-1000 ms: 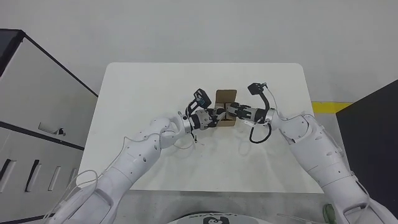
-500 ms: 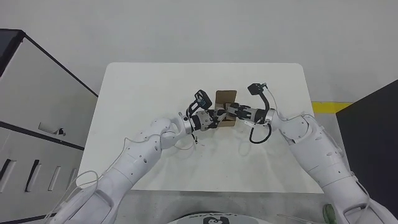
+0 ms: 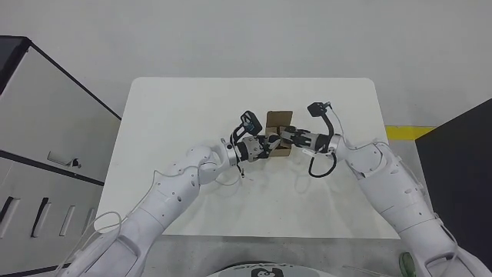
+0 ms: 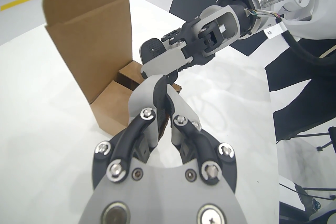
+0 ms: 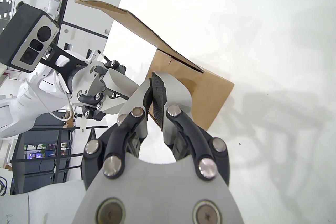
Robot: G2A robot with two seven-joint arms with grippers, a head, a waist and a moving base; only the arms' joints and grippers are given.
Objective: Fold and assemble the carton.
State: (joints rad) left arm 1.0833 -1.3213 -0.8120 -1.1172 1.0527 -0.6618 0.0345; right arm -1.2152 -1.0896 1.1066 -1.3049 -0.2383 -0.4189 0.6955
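A small brown carton (image 3: 279, 120) stands in the middle of the white table (image 3: 184, 115), its tall lid flap (image 4: 89, 25) upright and its inside open. My left gripper (image 4: 162, 96) is shut on the thin edge of the carton's near side wall. My right gripper (image 5: 155, 93) comes from the opposite side and is shut on a cardboard wall of the same carton (image 5: 210, 93). The two grippers meet almost tip to tip over the box; the right gripper (image 4: 160, 64) sits just above my left fingertips. In the top view the left gripper (image 3: 266, 145) and right gripper (image 3: 286, 139) flank the carton's front.
A grey cabinet (image 3: 38, 115) stands off the table's left side and a dark panel (image 3: 461, 154) off its right. Bare white tabletop lies all around the carton, with the table's edges well away from it.
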